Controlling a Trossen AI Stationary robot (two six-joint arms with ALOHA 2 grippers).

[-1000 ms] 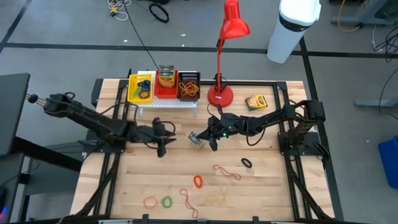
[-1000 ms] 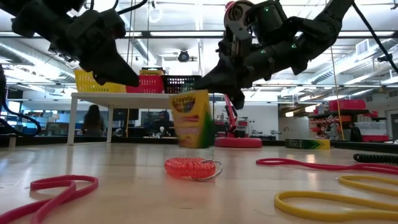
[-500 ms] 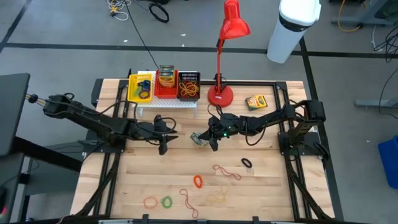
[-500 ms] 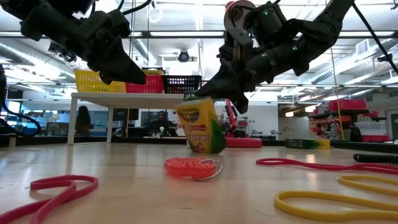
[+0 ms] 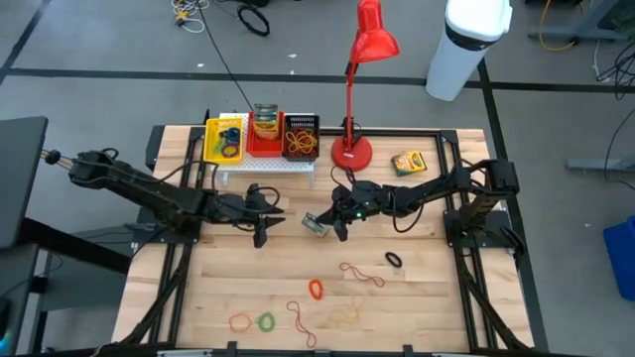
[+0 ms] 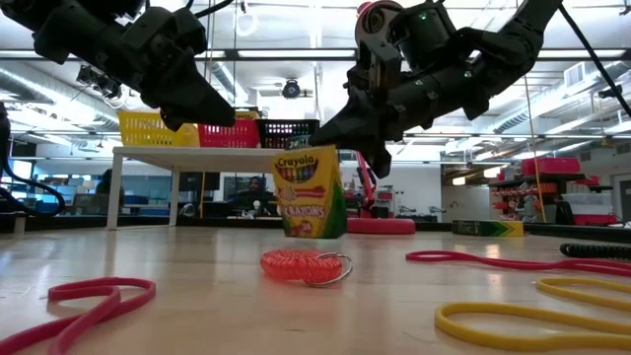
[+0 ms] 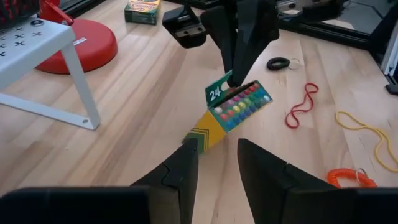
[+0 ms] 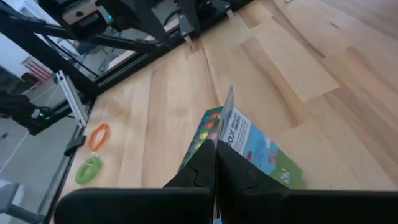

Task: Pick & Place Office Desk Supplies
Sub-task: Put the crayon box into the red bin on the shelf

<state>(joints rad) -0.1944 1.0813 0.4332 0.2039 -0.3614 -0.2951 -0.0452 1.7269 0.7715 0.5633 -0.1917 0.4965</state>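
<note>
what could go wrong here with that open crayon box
The right gripper pinches only the open lid flap of the crayon box, so the flap may tear or slip. The box hangs tilted with crayon tips exposed; crayons might spill. The left gripper is close, so a handover could knock it.

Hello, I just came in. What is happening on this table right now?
The right gripper is shut on the open flap of a crayon box and holds it tilted in the air above mid-table. The left gripper, fingers a little apart, waits just beside it, holding nothing. Rubber bands lie loose on the near part of the table; the bins stand at the far edge.
</note>
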